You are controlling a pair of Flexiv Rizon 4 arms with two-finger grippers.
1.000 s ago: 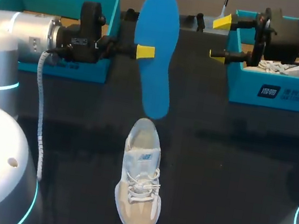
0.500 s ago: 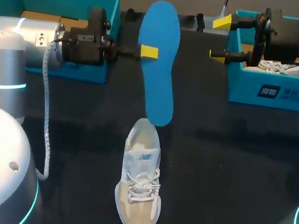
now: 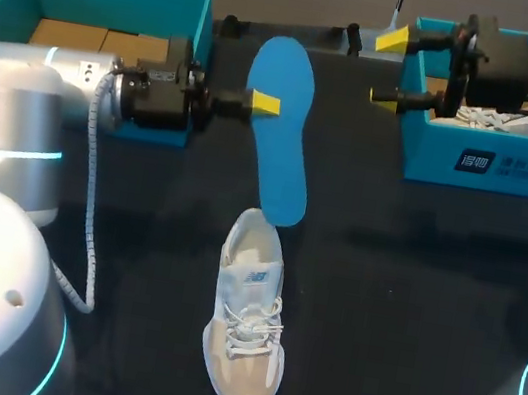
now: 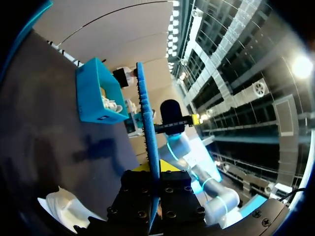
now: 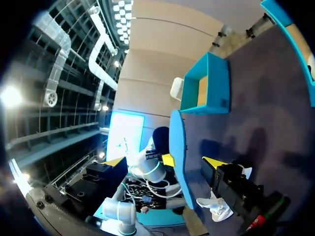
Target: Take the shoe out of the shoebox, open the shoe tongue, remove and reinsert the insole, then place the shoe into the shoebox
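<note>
On the black table (image 3: 412,283), the white shoe (image 3: 249,307) lies midway between two teal boxes. My left gripper (image 3: 264,104) is clamped on the blue insole (image 3: 277,129), whose lower end is by the shoe's heel. My right gripper (image 3: 388,68), fingers spread and holding nothing, hangs at the right shoebox (image 3: 492,165).

Even overhead light leaves the black table (image 3: 412,283) dim; the white shoe (image 3: 248,306) and blue insole (image 3: 277,129) stand out bright. Soft shadows lie before the right box (image 3: 493,160). Each wrist view holds a hard glare spot.
</note>
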